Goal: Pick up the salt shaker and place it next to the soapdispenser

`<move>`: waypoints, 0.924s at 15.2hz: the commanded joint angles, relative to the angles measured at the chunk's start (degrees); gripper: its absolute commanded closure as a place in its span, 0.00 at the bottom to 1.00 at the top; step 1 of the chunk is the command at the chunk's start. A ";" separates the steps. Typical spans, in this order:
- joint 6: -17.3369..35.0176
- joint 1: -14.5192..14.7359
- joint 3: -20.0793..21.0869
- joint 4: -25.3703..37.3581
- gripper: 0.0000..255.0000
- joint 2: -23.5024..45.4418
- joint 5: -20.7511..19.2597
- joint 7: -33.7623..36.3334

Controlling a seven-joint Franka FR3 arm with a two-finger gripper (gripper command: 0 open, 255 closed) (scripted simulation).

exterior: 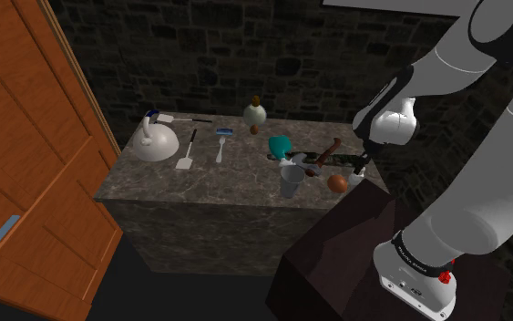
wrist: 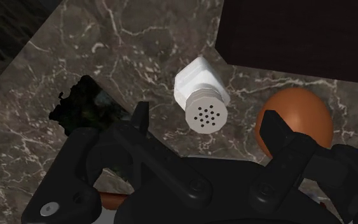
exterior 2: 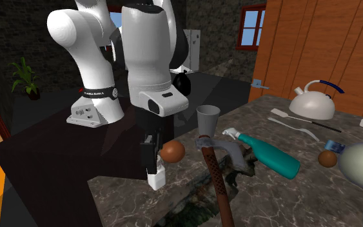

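The gripper (wrist: 206,114) gapes wide around the salt shaker (wrist: 193,79). Closing could bump the brown ball (wrist: 295,121), which sits at the shaker's one o'clock in the second exterior view.

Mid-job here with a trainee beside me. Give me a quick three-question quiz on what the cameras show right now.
1. True or false: the end effector is shut on the salt shaker.
2. The ball right beside the salt shaker is: A) green B) brown C) blue.
3. Fill in: the teal bottle is ____ (upright / lying).

Key:
1. False. The end effector is open around the salt shaker and does not touch it.
2. B.
3. Lying.
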 commanded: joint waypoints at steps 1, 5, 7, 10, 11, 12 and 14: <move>0.44 -0.56 0.92 0.15 0.00 0.69 1.52 -0.98; 0.44 -0.57 0.93 0.15 0.00 0.69 1.51 -0.98; 0.43 -0.56 0.91 0.15 0.00 0.68 1.48 -0.96; 0.43 -0.56 0.91 0.15 1.00 0.68 1.48 -0.96; 0.43 -0.56 0.91 0.15 1.00 0.68 1.48 -0.96; 0.43 -0.55 0.91 0.15 1.00 0.68 1.48 -0.96; 0.43 -0.55 0.92 0.15 1.00 0.68 1.48 -0.95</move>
